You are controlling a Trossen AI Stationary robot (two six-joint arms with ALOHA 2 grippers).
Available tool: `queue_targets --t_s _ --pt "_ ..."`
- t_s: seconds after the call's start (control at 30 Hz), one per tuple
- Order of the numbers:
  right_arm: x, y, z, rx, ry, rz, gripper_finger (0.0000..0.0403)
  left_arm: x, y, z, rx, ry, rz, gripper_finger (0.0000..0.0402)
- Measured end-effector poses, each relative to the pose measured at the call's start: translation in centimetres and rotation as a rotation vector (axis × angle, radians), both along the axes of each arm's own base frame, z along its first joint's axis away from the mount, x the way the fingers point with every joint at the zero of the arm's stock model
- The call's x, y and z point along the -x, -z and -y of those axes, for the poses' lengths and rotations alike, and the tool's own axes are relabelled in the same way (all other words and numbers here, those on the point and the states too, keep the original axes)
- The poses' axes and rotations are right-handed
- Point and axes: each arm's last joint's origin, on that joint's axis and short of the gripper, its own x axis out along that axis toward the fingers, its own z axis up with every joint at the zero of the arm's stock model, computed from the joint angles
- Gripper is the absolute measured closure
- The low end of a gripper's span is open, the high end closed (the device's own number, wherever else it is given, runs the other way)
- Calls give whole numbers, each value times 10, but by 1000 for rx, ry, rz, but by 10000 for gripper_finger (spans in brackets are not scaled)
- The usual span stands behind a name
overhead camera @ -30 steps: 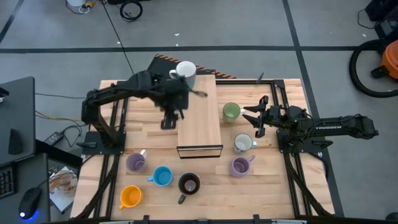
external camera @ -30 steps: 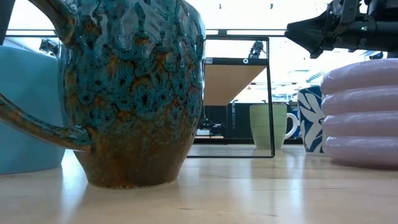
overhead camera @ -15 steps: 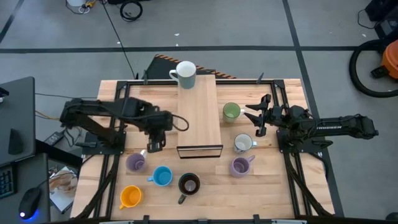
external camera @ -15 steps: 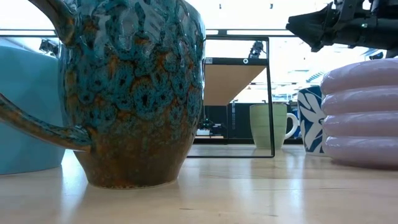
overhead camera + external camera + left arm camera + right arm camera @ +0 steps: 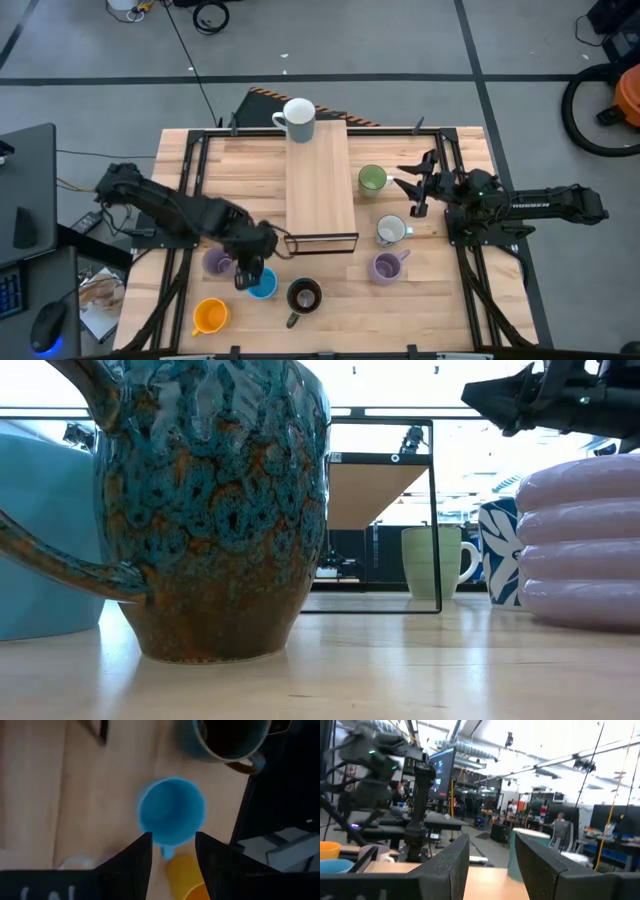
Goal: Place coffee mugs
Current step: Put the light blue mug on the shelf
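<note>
My left gripper hangs open, pointing down, just above the light blue mug; in the left wrist view its fingers stand either side of that mug's near rim without touching it. The white mug stands on the far end of the wooden board. On the table stand the green, patterned white, two lilac, dark and orange mugs. My right gripper is open, held level right of the green mug.
The board lies raised on a black wire frame in the table's middle. Black rails run along both sides of the table. In the low view the dark mug and a lilac mug fill the foreground.
My left gripper has swung from the board's far end beside the white mug toward the table's near edge, coming down over the light blue mug. No mug has moved. My right arm has kept almost still.
</note>
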Motion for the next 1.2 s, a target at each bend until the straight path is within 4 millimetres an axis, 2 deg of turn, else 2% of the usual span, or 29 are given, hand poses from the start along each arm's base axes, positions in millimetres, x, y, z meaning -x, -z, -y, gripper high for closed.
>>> queue_targets --t_s 0.2,0.43,0.6,0.9,1.2 --pt "2 -4 1 56 37 30 238 -9 14 39 12 -5 51 246" --pt "5 -9 4 82 73 81 238 -16 47 71 -42 -8 -21 246" --pt "6 -11 6 108 93 103 238 -18 61 81 -73 -26 -49 246" --pt "8 -13 7 138 116 120 238 -17 68 92 -137 -87 -1 246" --pt "8 -14 7 149 111 129 238 -22 95 105 -198 -63 -42 246"
